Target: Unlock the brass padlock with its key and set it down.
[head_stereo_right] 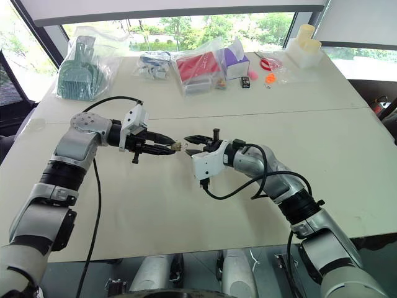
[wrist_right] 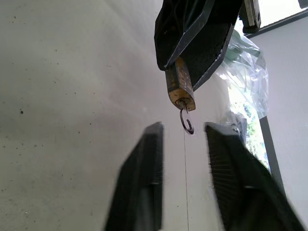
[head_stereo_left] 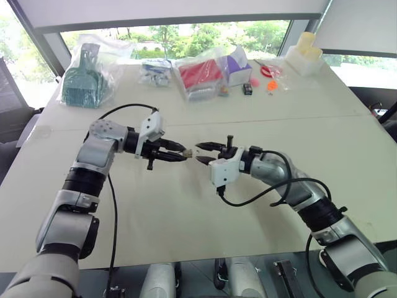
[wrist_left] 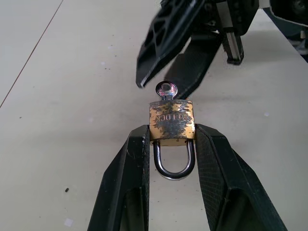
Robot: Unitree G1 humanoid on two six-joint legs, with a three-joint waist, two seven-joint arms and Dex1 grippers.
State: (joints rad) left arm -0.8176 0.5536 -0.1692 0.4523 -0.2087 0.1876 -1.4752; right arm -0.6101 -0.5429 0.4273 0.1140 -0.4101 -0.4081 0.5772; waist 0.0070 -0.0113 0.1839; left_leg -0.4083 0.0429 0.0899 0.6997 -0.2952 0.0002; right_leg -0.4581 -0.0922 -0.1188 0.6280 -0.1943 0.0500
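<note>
While the left gripper (wrist_left: 172, 144) clamps the brass padlock (wrist_left: 171, 122) by its two flat sides above the white table (head_stereo_left: 186, 211), the right gripper (wrist_right: 184, 144) faces it tip to tip with its fingers apart, grasping nothing. The padlock is a small, worn yellowish block with dark scuffs and faint stamped lettering across its face. Its silvery shackle (wrist_left: 173, 163) loops back between the left fingers, closed into the body. The key (wrist_left: 166, 90) sits in the opposite end, its round holed head sticking out toward the right gripper, so lock and key lie along one line from one gripper to the other. The left wrist view gives the lettered face and shackle; the right wrist view gives the narrow edge and the key head just short of the spread fingers. Beyond, clear bags (head_stereo_left: 90, 74) line the table's far edge.
</note>
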